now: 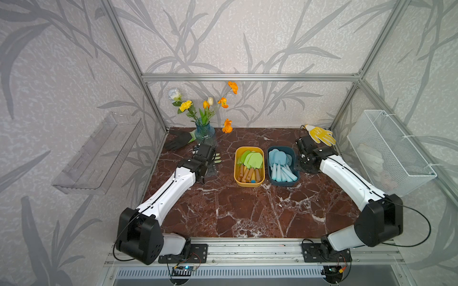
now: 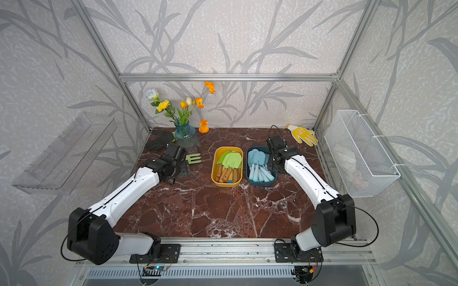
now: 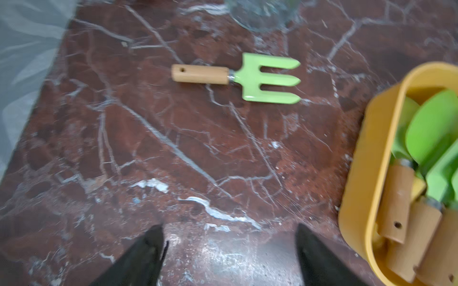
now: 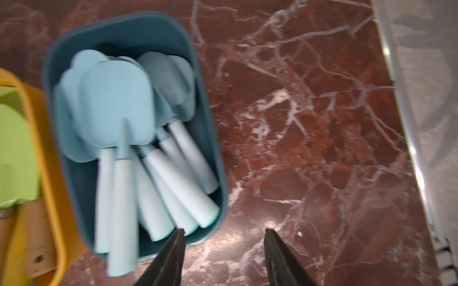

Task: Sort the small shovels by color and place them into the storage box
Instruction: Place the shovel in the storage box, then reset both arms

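On the tabletop [image 1: 247, 213], green shovels [image 1: 255, 159] fill the yellow box [image 1: 247, 185], blue shovels [image 1: 278, 158] the blue box [image 1: 285, 183] (side by side). Left end effector [image 3: 229, 232] and right end effector [image 4: 224, 232] stand open, empty.

White arm links [image 1: 171, 189], black joints [image 1: 138, 235], thin black cables [image 1: 430, 229].

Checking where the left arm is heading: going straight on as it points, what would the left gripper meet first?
Likely the green fork lying flat ahead of the left gripper; the vase stands beyond. Depth unclear.
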Motion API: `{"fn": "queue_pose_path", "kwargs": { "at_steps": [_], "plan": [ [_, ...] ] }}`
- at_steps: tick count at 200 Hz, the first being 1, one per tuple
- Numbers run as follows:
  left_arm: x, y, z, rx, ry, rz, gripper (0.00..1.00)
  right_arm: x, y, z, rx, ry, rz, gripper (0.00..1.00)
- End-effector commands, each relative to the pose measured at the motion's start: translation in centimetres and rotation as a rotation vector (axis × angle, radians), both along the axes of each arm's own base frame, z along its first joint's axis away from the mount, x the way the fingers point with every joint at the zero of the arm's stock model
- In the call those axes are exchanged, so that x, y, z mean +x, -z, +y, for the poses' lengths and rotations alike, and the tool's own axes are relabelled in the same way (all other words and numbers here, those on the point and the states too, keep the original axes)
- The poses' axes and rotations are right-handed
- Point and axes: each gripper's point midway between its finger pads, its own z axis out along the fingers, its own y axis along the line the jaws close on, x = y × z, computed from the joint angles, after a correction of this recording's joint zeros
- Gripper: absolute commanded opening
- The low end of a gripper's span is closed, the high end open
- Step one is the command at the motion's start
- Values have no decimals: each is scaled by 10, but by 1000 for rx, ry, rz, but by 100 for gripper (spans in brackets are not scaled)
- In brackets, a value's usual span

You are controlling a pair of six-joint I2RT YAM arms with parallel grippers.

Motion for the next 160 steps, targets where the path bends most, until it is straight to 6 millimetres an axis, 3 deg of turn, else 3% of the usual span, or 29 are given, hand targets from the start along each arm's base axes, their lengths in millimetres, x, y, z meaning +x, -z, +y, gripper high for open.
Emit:
{"fn": "queue_pose_path", "kwargs": {
  "at_steps": [1,14,18,22,25,44,73,92,117,134,160],
  "plan": [
    [-6,-21,59,261,-143,-136,100,-15,6,-50,-201,105,-54,58],
    [-8,-22,74,350,-130,-172,100,-17,4,-65,-283,112,-121,65],
    [-8,-21,77,378,-117,-187,100,-16,3,-68,-300,113,-141,73],
    [-8,-20,81,411,-117,-203,100,-16,3,-70,-318,109,-159,96],
    [-9,-21,84,433,-119,-218,100,-16,3,-72,-333,101,-167,100],
    [-10,-5,98,507,-128,-289,100,1,14,-71,-379,45,-265,99],
    [-5,41,125,345,-250,-267,100,24,48,-60,-369,-21,-279,99],
    [14,63,132,312,-245,-213,100,43,62,-57,-389,-33,-301,100],
    [48,64,126,304,-169,-240,100,67,48,-42,-397,-139,-452,99],
    [67,56,112,264,-62,-359,100,70,41,-34,-397,-208,-527,99],
    [78,60,101,212,15,-447,100,66,42,-25,-328,-283,-720,99]
  ]
}}
